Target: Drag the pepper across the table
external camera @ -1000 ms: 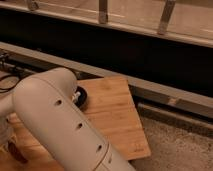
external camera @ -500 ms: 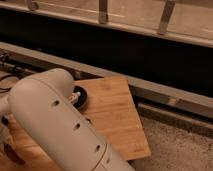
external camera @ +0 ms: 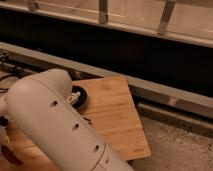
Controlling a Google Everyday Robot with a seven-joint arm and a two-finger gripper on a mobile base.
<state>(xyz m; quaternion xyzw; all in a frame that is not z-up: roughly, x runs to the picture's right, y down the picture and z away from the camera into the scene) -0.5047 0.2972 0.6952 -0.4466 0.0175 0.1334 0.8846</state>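
Hand hidden behind the bulky white robot arm [external camera: 50, 125] at near left, so its state cannot be told. Pepper likewise hidden. Light-brown bamboo-plank counter [external camera: 117, 112] lies beneath the arm.

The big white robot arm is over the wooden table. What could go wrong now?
1. The big white rounded robot arm covers much of the light-brown bamboo table. It probably hides the pepper and the gripper, neither in view, at the lower left, so a slip could go unseen.
2. The table ends beside the grey speckled surface; a long drag that way might push the pepper off.
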